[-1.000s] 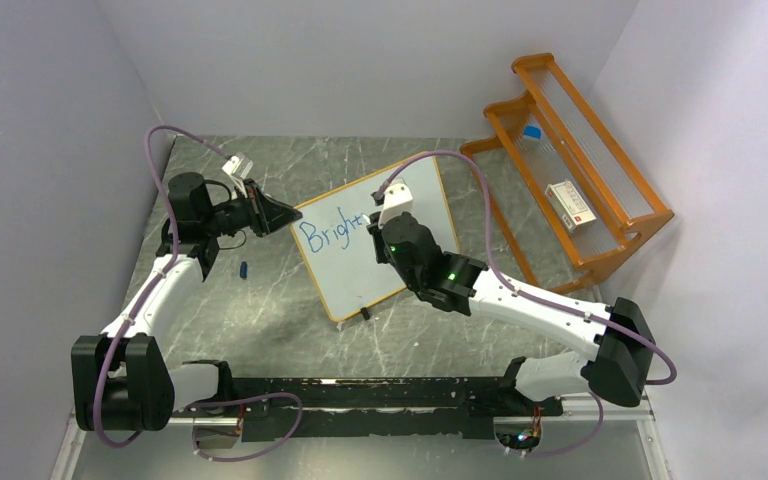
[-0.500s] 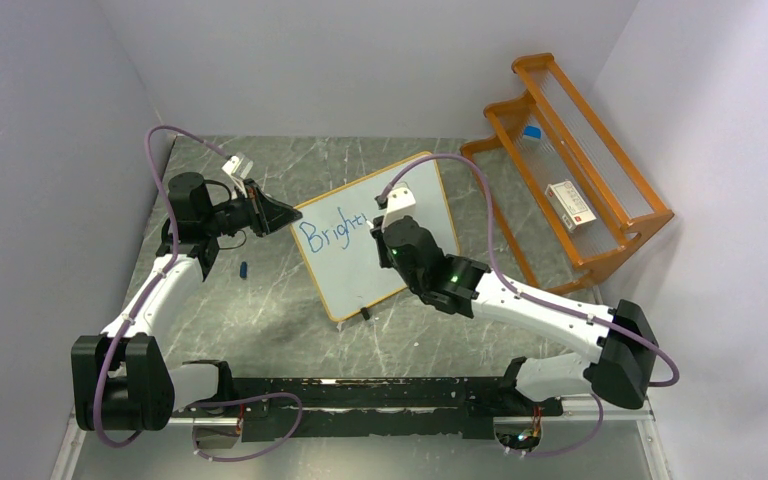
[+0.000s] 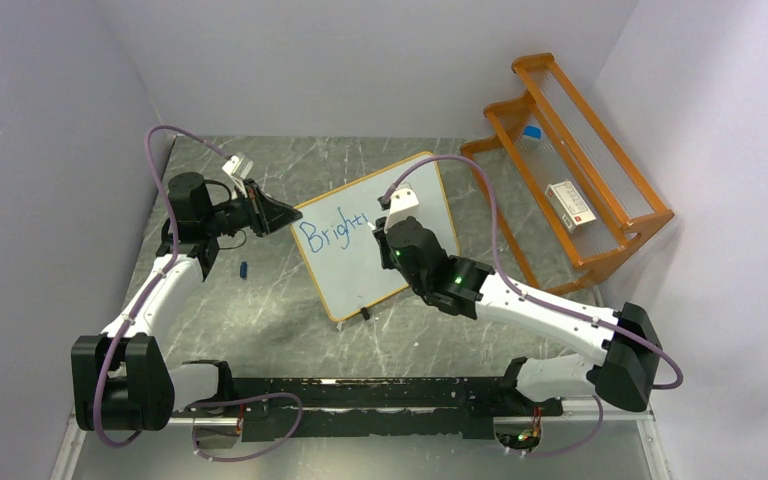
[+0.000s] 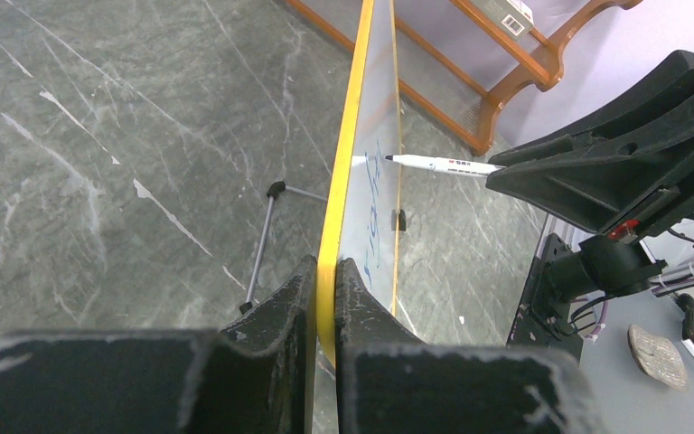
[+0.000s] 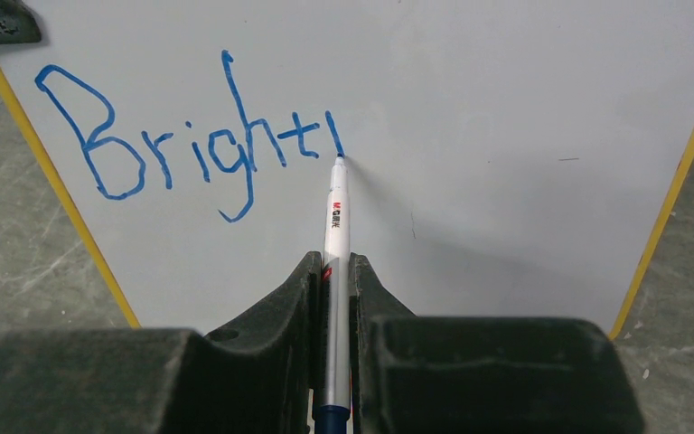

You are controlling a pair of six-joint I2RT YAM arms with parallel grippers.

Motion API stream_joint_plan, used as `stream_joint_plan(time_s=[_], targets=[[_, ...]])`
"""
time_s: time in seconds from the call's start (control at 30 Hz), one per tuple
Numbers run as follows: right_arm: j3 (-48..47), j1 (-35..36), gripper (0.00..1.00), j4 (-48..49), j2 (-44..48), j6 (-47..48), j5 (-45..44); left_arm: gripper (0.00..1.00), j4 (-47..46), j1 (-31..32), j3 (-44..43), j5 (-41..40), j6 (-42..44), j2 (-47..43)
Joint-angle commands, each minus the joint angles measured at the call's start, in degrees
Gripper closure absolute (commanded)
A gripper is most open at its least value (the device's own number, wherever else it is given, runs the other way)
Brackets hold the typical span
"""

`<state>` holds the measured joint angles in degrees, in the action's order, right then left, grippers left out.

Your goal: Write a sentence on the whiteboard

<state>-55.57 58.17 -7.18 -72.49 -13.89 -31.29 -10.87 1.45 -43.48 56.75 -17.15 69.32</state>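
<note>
The whiteboard (image 3: 360,275) stands tilted on the table, its orange frame (image 4: 348,154) seen edge-on in the left wrist view. My left gripper (image 3: 293,216) (image 4: 325,264) is shut on the frame's left edge. The sentence (image 5: 190,145) (image 3: 328,232) reads "Bright" in blue, followed by one short upright stroke. My right gripper (image 5: 334,259) (image 3: 388,232) is shut on a white marker (image 5: 337,217) (image 4: 438,165). The marker's tip touches the board at the bottom of that stroke.
An orange wooden rack (image 3: 600,215) stands at the right, with a small white box (image 3: 570,205) on its shelf. A blue marker cap (image 3: 244,269) lies on the table left of the board. The board's black foot (image 3: 365,314) rests near its front edge.
My right gripper has shifted slightly right along the board with the marker, and a short upright stroke now shows after the "t". The left gripper has not moved.
</note>
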Motion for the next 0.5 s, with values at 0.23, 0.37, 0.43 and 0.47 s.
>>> stream_joint_plan(time_s=[0.23, 0.37, 0.43, 0.47], targets=[[-1.4, -0.3, 1.00, 3.3, -0.2, 1.2, -0.5, 0.95, 6.9, 1.4, 1.4, -2.4, 3.7, 1.9], [-1.5, -0.3, 1.00, 4.1, -0.5, 1.5, -0.7, 0.95, 6.9, 1.4, 1.3, -2.3, 3.8, 2.0], [-2.0, -0.3, 1.00, 4.0, -0.9, 1.8, -0.9, 0.95, 6.8, 1.4, 1.3, -2.2, 3.7, 2.0], [-2.1, -0.3, 1.00, 4.1, -1.1, 2.0, -0.9, 0.95, 6.8, 1.4, 1.3, -2.3, 3.7, 2.0]])
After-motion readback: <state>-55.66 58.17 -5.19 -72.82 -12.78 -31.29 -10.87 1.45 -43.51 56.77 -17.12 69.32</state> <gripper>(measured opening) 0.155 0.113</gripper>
